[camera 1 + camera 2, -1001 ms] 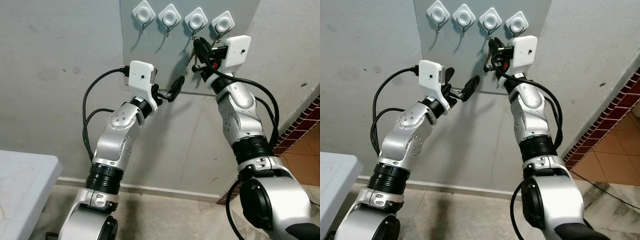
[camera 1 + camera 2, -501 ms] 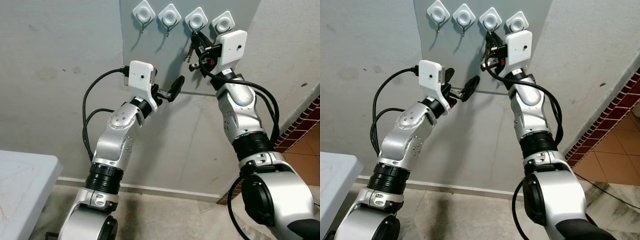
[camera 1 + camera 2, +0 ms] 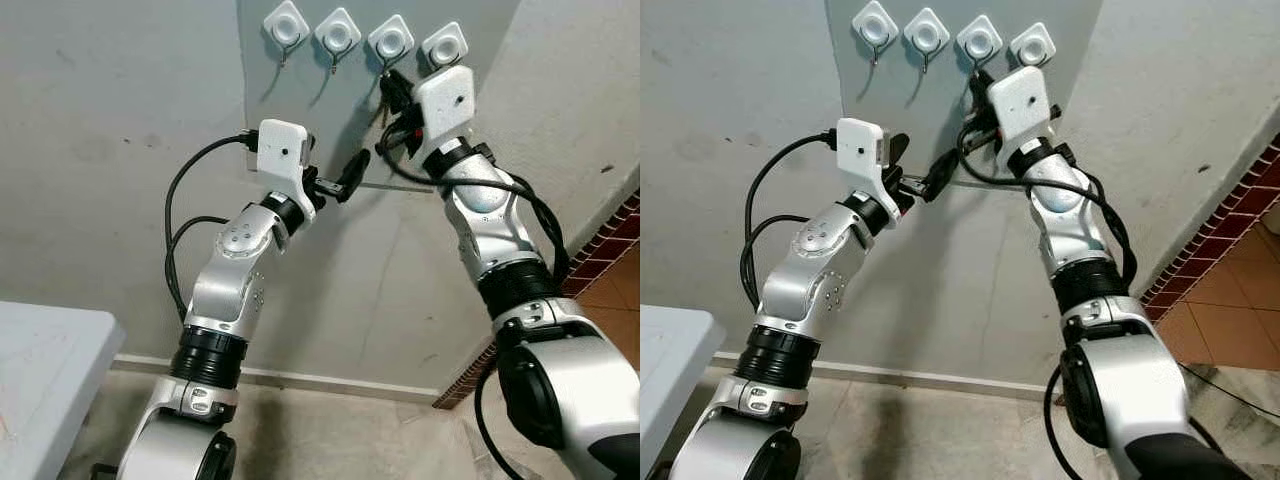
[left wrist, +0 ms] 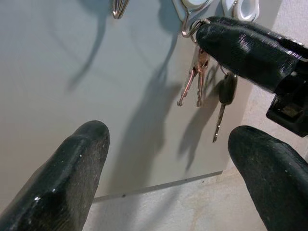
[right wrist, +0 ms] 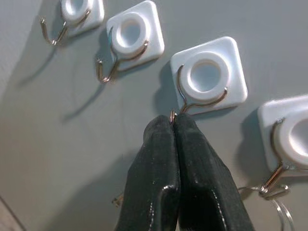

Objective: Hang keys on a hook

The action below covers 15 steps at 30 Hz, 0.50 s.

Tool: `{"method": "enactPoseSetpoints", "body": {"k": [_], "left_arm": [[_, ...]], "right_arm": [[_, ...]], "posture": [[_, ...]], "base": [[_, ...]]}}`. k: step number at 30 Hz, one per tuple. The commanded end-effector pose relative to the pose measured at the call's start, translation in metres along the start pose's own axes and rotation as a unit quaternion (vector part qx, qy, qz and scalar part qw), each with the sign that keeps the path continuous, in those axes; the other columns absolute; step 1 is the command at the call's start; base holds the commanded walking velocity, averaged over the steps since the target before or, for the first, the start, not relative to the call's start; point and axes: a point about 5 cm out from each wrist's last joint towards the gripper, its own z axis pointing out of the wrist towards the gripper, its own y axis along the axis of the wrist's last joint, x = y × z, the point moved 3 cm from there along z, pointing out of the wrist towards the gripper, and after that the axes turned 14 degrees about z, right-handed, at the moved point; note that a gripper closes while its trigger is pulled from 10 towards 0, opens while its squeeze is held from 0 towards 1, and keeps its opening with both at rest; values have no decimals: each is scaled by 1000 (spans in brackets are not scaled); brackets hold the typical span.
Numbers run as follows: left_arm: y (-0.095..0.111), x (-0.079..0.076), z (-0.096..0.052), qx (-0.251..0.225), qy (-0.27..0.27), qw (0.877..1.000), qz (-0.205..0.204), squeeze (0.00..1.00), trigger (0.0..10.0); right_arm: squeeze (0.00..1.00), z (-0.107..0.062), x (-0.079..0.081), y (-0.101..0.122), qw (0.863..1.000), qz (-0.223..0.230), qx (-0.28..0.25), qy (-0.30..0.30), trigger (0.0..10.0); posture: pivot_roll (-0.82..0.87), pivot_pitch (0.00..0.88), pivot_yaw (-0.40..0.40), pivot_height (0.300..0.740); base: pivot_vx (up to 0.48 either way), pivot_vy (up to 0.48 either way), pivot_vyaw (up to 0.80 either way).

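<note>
Grey board (image 3: 300,110): our right gripper (image 5: 174,126), pinched on keys (image 4: 199,79), at hook (image 5: 199,103); ring prob. not on yet. Left gripper (image 4: 168,159) open below.

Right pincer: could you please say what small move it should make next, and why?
Probably ease the right pincer slightly so the key ring slips over the hook; it is shut on the ring right at the hook's tip, keys dangling below.
</note>
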Motion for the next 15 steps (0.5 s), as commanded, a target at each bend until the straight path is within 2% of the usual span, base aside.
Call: {"method": "enactPoseSetpoints", "body": {"k": [1, 3, 6, 15], "left_arm": [[11, -1, 3, -13, -2, 1000, 5, 0, 10000], [11, -2, 3, -13, -2, 1000, 4, 0, 10000], [11, -2, 3, -14, -2, 1000, 2, 0, 10000], [10, -3, 3, -13, -2, 1000, -1, 0, 10000]], "right_arm": [[0, -1, 5, -9, 999, -29, 27, 17, 10000], [0, -3, 3, -12, 997, -72, 39, 17, 10000], [0, -4, 3, -14, 997, -65, 40, 11, 10000], [0, -5, -2, -15, 996, -86, 39, -11, 10000]], "posture": [[84, 49, -60, 740], [83, 47, -60, 740], [81, 44, -59, 740], [79, 41, -59, 740]], "base": [[0, 0, 0], [0, 0, 0], [0, 0, 0], [0, 0, 0]]}}
